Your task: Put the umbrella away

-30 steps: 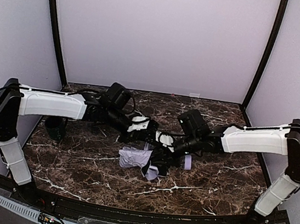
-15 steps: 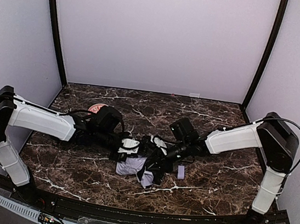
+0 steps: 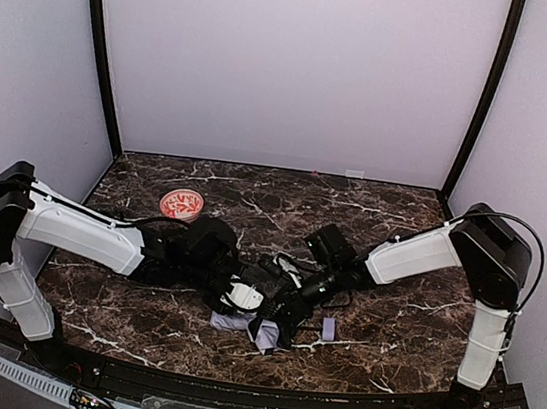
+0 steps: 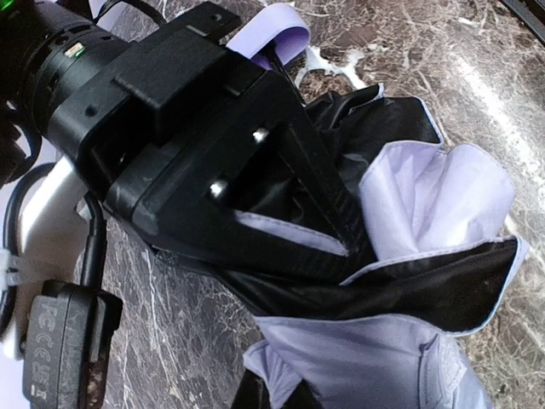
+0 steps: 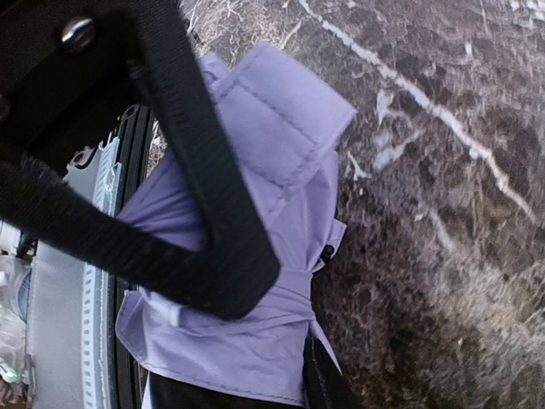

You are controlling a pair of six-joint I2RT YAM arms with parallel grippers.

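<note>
Lavender fabric with a black underside is bunching loosely on the marble table [image 3: 404,212], the umbrella [image 3: 263,335] lying well apart from the red bowl [image 3: 182,204], nearer the arms' bases and off to its right. The left gripper [image 3: 241,296] is pinching a fold, jaws pressed together, probably gathering the cloth. The right gripper [image 3: 286,297] is working farther from the bowl, a black strap [image 5: 213,221] looping across it; its jaws I cannot tell

I have the umbrella [image 3: 226,320] lying on the surface [image 3: 402,222], under and between my two pincers: the left pincer [image 3: 239,298] over its left part, the right pincer [image 3: 285,305] over its right. Its handle [image 3: 328,327] lies just right of the right pincer. The bowl [image 3: 182,204] sits behind and left of the left pincer, well apart.
</note>
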